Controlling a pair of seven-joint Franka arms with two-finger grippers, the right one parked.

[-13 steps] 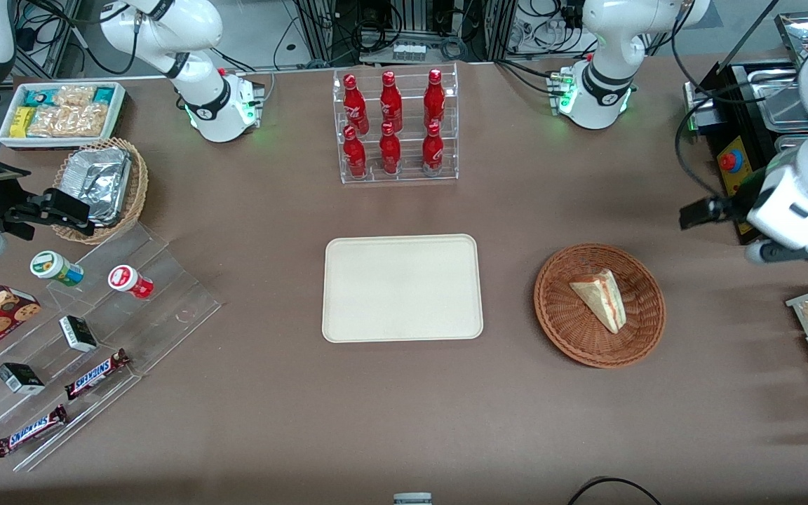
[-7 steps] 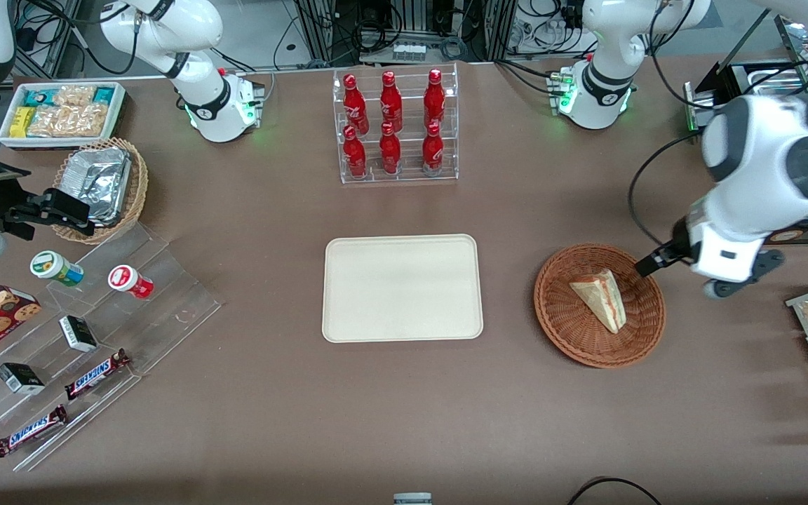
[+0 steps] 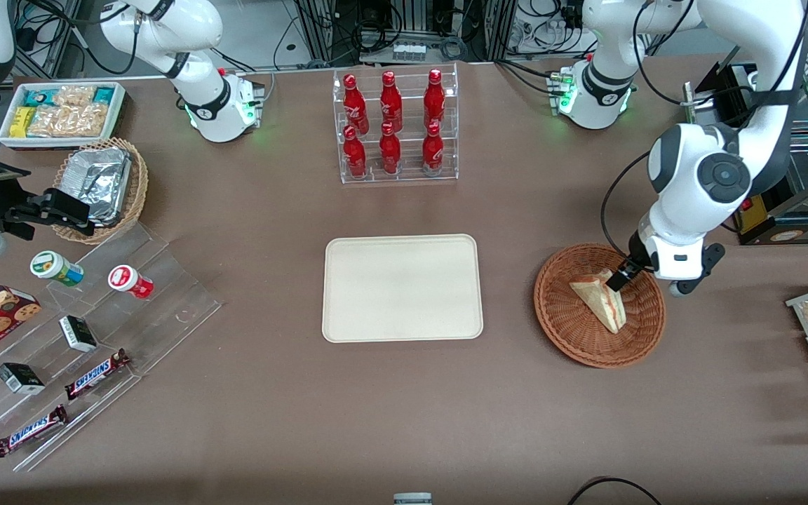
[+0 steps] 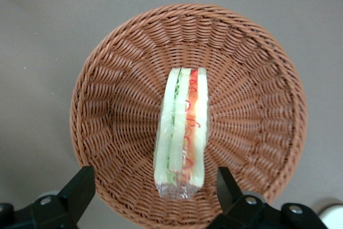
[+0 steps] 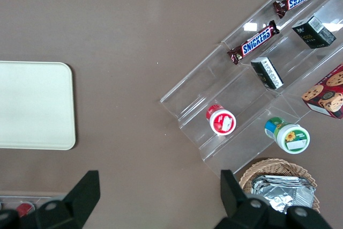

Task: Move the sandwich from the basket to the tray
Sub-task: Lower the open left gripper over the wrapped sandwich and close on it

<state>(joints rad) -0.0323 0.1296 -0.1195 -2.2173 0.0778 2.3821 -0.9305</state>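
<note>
Your gripper [image 3: 618, 279] hangs over the basket [image 3: 572, 335], above the wide end of the sandwich [image 3: 597, 298], and the fingers [image 4: 80, 186] are spread apart with nothing between them. In the wrist view they stand one on each side of the wedge, so the bread faces line up with the pads; that looks like a deliberate setup to squeeze across the thin dimension rather than along the filling. The sandwich lies in the middle of the basket, wrapped in clear film, its red and green layers showing along the cut edge. The tray [image 3: 348, 322] sits bare, well apart from the basket, toward the parked arm's end of the table. You are probably at the approach stage: the gripper looks still above the sandwich, so come down further before you close, and close gently, since soft bread will likely crush
</note>
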